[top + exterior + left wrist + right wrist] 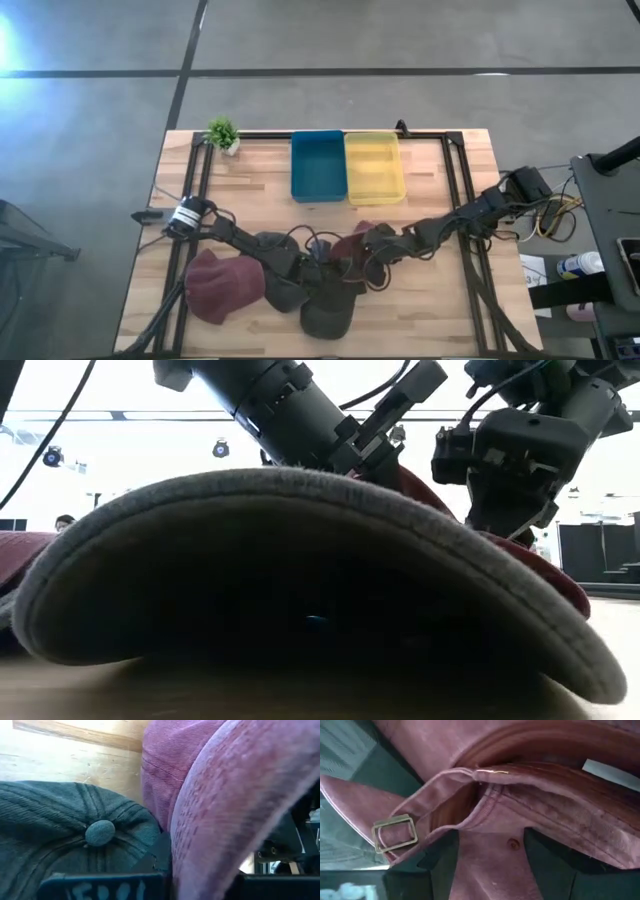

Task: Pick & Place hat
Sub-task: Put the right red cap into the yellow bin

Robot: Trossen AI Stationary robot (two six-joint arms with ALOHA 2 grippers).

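A maroon cap sits at the table's middle between both grippers, partly over a dark grey cap that fills the low view. My left gripper reaches it from the left, my right gripper from the right. The left one is shut on the maroon cap; the right one is part open. The left wrist view shows the cap's brim beside the grey cap's crown and top button. In the right wrist view, the maroon cap's back strap and brass buckle show. A second maroon cap lies on the table at the left. My left gripper has the maroon cap's brim edge between its two fingers, coming at a downward slant from the table's left. The brim stands on edge above the grey cap. My right gripper has the maroon cap's back, just below the strap opening, between its two fingers. It comes from the table's right. The strap loop and buckle hang loose beside the fingers.
A blue bin and a yellow bin stand side by side at the table's far edge, with a small potted plant at the far left corner. Black frame rails run along the table's sides.
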